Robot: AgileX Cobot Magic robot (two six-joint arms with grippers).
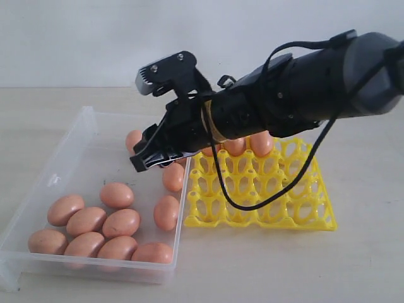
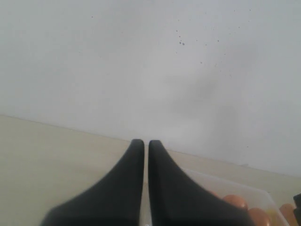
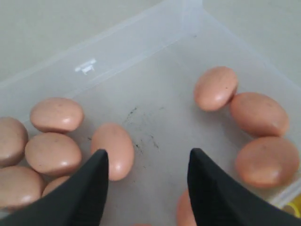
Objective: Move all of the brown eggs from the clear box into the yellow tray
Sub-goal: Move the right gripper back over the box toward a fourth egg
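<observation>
Clear box (image 1: 58, 163) holds many brown eggs (image 1: 121, 222); yellow tray (image 1: 265, 189), a few.

The right arm (image 1: 297, 88) is black, grey at its far segment, with a looping black cable (image 1: 249, 206) and a tan band (image 1: 211, 123); the right tool (image 1: 144, 161) is matte black and tapered.

Looked like a robot lab or test bench. A plain pale beige tabletop (image 1: 366, 265) ran back to a bare white wall (image 1: 63, 38). A black, cabled robot arm (image 1: 303, 88) hung over staged props: a shallow clear plastic box (image 1: 47, 180) holding smooth light-brown eggs (image 1: 120, 222), with a bright yellow plastic lattice egg tray (image 1: 271, 189) just beside it. The left wrist view showed the same wall and tabletop, the right one eggs in the clear box.
</observation>
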